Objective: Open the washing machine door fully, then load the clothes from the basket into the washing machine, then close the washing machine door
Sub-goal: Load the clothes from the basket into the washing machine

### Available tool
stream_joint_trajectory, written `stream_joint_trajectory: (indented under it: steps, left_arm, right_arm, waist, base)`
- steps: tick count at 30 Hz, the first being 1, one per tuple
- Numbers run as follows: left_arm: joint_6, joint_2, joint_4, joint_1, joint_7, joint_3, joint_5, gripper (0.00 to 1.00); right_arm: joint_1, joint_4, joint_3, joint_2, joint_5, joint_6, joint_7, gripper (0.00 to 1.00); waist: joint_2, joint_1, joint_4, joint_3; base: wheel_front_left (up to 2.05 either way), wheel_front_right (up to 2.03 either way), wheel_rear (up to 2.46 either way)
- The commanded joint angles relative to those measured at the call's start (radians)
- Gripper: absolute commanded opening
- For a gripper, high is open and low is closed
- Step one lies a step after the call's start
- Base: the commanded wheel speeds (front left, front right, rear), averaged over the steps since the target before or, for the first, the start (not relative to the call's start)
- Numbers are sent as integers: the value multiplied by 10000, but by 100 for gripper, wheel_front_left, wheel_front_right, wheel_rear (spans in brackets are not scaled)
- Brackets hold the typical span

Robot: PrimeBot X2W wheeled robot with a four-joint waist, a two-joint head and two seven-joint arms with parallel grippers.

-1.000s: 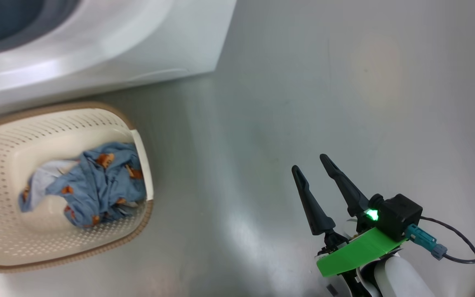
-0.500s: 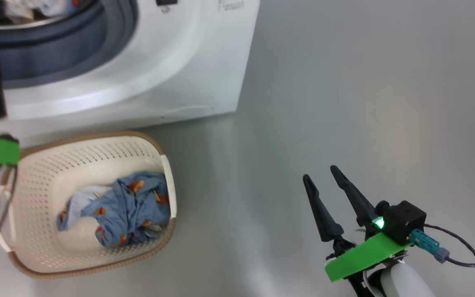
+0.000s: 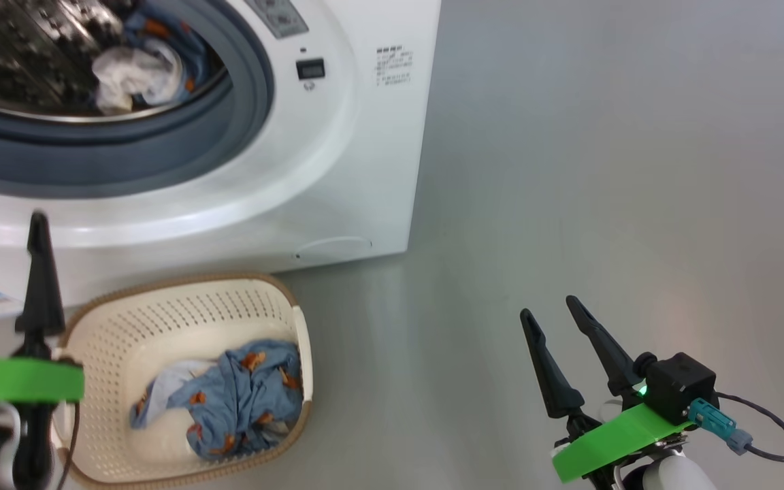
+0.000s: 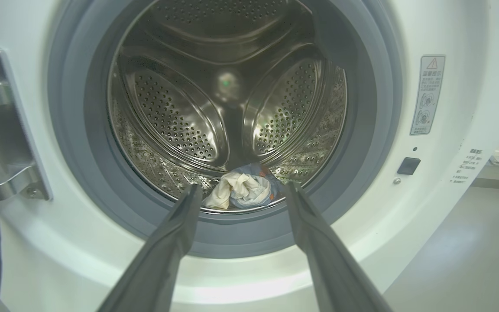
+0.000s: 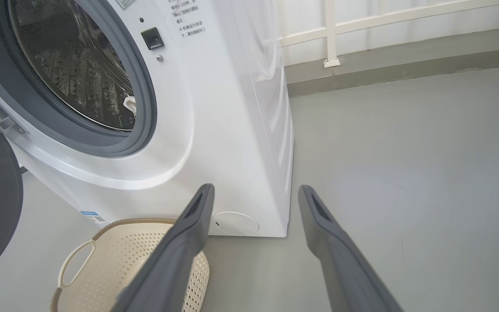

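Black-fingered left tool (image 3: pixel 5 223) is hanging spread and empty just beside the basket (image 3: pixel 181 299), facing the washing machine (image 3: pixel 365 170) drum (image 4: pixel 176 117), where white and blue fabric (image 3: pixel 137 71) is lying. Blue clothes (image 3: pixel 235 395) are bunching against the basket's right wall; dropping onto the heap's thick middle and pinching deep is looking wisest. Right tool (image 3: pixel 548 307) is idling spread over the floor (image 3: pixel 603 170).

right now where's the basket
In the head view the basket sits on the floor at lower left, just in front of the washer, with blue clothes inside.
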Motion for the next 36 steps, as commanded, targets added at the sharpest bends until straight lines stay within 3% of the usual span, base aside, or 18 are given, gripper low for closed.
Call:
stream_joint_trajectory:
  steps: [1,18,36]
  left_arm:
    - [-27,204,-338,174,-53,590,230,100]
    - [-27,-1460,-1105,3011,-53,1933,1641,100]
    - [-27,-2183,-1177,4323,-53,2209,2289,100]
  right_arm:
    - [216,-253,218,38,-93,16,-48,100]
    - [883,-536,-197,38,-278,16,-48,100]
    - [1586,-683,-600,38,-578,16,-48,100]
  waist:
    - [0,0,-6,-460]
    - [0,0,-136,-1870]
    - [0,0,37,-2871]
  base:
    - [0,0,0]
    - [0,0,0]
    - [0,0,0]
